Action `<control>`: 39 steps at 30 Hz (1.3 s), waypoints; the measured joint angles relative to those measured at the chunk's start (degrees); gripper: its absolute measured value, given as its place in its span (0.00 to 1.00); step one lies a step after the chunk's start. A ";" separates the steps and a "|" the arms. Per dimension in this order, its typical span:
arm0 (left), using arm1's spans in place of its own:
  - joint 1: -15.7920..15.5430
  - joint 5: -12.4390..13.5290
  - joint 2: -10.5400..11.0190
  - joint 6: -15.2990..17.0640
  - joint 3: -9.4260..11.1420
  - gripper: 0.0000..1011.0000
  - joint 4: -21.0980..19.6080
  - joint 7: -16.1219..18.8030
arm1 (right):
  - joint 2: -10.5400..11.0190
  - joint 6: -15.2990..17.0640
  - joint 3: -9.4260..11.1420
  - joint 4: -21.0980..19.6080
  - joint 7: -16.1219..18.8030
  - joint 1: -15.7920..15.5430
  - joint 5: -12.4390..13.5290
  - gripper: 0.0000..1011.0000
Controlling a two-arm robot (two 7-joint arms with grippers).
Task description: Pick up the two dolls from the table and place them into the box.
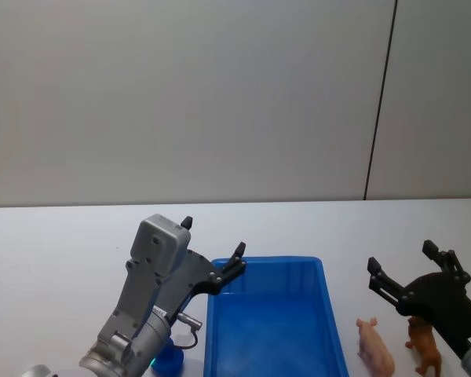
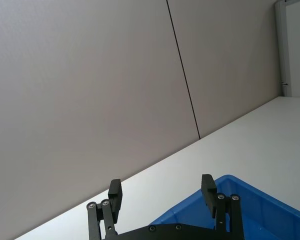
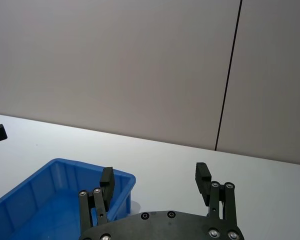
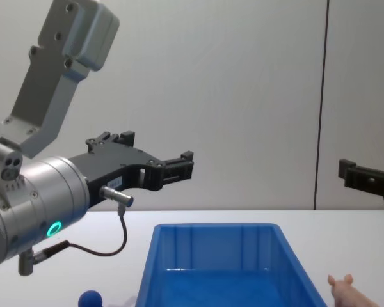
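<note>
Dolls: you have 0 of 2 in the box (image 1: 282, 260), with the pink doll (image 1: 375, 345) and the brown doll (image 1: 424, 347) on the table (image 1: 47, 251) just right of it, below the raised right gripper (image 1: 402, 257), spread wide and empty, like the left gripper (image 1: 213, 237) raised near the box's left side

left claw (image 1: 213, 236): aloft, jaws apart | right claw (image 1: 401, 256): aloft, jaws apart
</note>
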 joint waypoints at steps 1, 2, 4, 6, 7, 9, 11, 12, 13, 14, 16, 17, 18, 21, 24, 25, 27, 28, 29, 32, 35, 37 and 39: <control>0.00 0.00 0.00 0.00 0.00 0.99 0.00 0.00 | 0.00 0.00 0.00 0.00 0.00 0.00 0.00 0.99; 0.00 0.00 0.00 0.00 0.00 0.99 0.00 0.00 | 0.00 0.00 0.00 0.00 0.00 0.00 0.00 0.99; 0.00 0.00 0.00 0.00 0.00 0.99 0.00 0.00 | 0.00 0.00 0.00 0.00 0.00 0.00 0.00 0.99; 0.00 0.00 0.00 0.00 0.00 0.99 0.00 0.00 | 0.00 0.00 0.00 0.00 0.00 0.00 0.00 0.99; 0.00 0.00 0.00 0.00 0.00 0.99 0.00 0.00 | 0.00 0.00 0.00 0.00 0.00 0.00 0.00 0.99; 0.00 0.00 0.00 0.00 0.00 0.99 0.00 0.00 | 0.00 0.00 0.00 0.00 0.00 0.00 0.00 0.99; 0.00 0.00 0.00 0.00 0.00 0.99 0.00 0.00 | 0.00 0.00 0.00 0.00 0.00 0.00 0.00 0.99; 0.00 0.00 0.00 0.00 0.00 0.99 0.00 0.00 | 0.00 0.00 0.00 0.00 0.00 0.00 0.00 0.99; 0.00 0.00 0.00 0.00 0.00 0.99 0.00 0.00 | 0.00 0.00 0.00 0.00 0.00 0.00 0.00 0.99; 0.00 0.00 0.00 0.00 0.00 0.99 0.00 0.00 | 0.00 0.00 0.00 0.00 0.00 0.00 0.00 0.99; 0.00 0.00 0.00 0.00 0.00 0.99 0.00 0.00 | 0.00 0.00 0.00 0.00 0.00 0.00 0.00 0.99; 0.00 0.00 0.00 0.00 0.00 0.99 0.00 0.00 | 0.00 0.00 0.00 0.00 0.00 0.00 0.00 0.99; 0.00 0.00 0.00 0.00 0.00 0.99 0.00 0.00 | 0.00 0.00 0.00 0.00 0.00 0.00 0.00 0.99; 0.00 0.00 0.00 0.00 0.00 0.99 0.00 0.00 | 0.00 0.00 0.00 0.00 0.00 0.00 0.00 0.99; 0.00 0.00 0.00 0.00 0.00 0.99 0.00 0.00 | 0.00 0.00 0.00 0.00 0.00 0.00 0.00 0.99; 0.00 0.00 0.00 0.00 0.00 0.99 0.00 0.00 | 0.00 0.00 0.00 0.00 0.00 0.00 0.00 0.99; 0.00 0.00 0.00 0.00 0.00 0.99 0.00 0.00 | 0.00 0.00 0.00 0.00 0.00 0.00 0.00 0.99; 0.00 0.00 0.00 0.00 0.00 0.99 0.00 0.00 | 0.00 0.00 0.00 0.00 0.00 0.00 0.00 0.99; 0.00 0.00 0.00 0.00 0.00 0.99 0.00 0.00 | 0.00 0.00 0.00 0.00 0.00 0.00 0.00 0.99; 0.00 0.00 0.00 0.00 0.00 0.99 0.00 0.00 | 0.00 0.00 0.00 0.00 0.00 0.00 0.00 0.99; 0.00 0.00 0.00 0.00 0.00 0.99 0.00 0.00 | 0.00 0.00 0.00 0.00 0.00 0.00 0.00 0.99; 0.00 0.00 0.00 0.00 0.00 0.99 0.00 0.00 | 0.00 0.00 0.01 -0.02 -0.01 -0.02 0.00 0.99; 0.00 0.00 0.00 0.00 0.00 0.99 0.00 0.00 | 0.01 0.16 0.03 -0.18 -0.15 -0.11 -0.06 0.99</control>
